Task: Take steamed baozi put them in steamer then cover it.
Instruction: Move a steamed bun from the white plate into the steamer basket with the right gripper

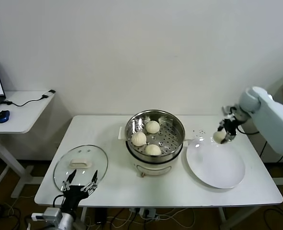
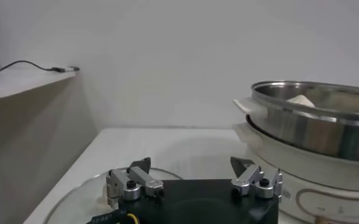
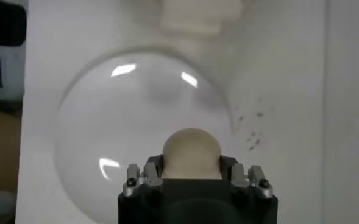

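Gripping one baozi (image 1: 219,136) between closed fingers, right gripper (image 1: 224,133) hangs above the plate (image 1: 216,165). Three baozi (image 1: 139,138) sit in the steamer (image 1: 154,129) beside it. Left gripper (image 1: 79,182), fingers spread and empty, hovers near the cover (image 1: 80,164).

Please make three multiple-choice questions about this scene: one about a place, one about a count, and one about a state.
1. Where does the glass cover lie?
A. on the steamer
B. on the table, on the robot's left of the steamer
C. on the plate

2. How many baozi lie in the steamer?
A. one
B. three
C. five

3. What is the right tool doing?
A. holding a baozi above the plate's edge
B. hanging empty
C. gripping the cover

Answers: 1 B, it lies flat by the open left tool. 2 B, three buns show inside. 3 A, the bun sits between its fingers.
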{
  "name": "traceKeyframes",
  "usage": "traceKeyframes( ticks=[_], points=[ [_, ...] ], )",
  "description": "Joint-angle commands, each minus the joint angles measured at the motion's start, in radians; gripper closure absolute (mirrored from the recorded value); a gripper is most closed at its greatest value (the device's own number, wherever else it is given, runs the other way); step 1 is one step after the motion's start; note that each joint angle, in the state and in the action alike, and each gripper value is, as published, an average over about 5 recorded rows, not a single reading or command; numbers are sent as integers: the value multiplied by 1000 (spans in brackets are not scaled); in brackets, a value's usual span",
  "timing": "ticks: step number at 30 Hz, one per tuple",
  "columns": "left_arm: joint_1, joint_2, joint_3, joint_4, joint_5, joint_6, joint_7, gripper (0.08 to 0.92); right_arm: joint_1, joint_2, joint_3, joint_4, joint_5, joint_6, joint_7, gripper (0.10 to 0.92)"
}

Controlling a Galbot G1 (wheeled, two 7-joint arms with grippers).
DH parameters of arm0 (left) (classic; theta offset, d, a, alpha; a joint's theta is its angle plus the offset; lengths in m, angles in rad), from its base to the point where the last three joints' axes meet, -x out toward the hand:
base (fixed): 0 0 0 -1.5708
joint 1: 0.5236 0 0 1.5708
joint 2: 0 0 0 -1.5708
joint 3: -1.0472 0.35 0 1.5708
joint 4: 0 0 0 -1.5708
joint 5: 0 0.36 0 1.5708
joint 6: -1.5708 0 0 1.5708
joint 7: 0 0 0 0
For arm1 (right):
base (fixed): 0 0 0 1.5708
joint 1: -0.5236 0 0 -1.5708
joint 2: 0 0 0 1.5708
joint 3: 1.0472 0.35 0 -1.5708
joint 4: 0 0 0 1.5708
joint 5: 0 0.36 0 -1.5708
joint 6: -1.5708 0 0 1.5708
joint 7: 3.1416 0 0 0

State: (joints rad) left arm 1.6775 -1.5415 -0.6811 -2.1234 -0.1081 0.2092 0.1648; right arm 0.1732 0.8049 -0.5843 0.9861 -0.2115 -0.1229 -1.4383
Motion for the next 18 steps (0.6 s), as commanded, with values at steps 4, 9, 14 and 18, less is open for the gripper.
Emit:
traceKeyframes(
  ticks=[4,9,14,18],
  points=[
    [-12,0,0,-35,2,12,2,177,506,172,-521,115,429,-174,-43,414],
    [-14,-5,0,-37,-6,14,3,177,416,272,-491,64,375,-180,-37,414],
    [-19,-13,-5,-47,-23,24,5,177,322,332,-478,32,305,-171,-33,414],
    [-19,-12,-8,-50,-31,26,7,177,255,362,-464,5,237,-160,-20,414]
  ],
)
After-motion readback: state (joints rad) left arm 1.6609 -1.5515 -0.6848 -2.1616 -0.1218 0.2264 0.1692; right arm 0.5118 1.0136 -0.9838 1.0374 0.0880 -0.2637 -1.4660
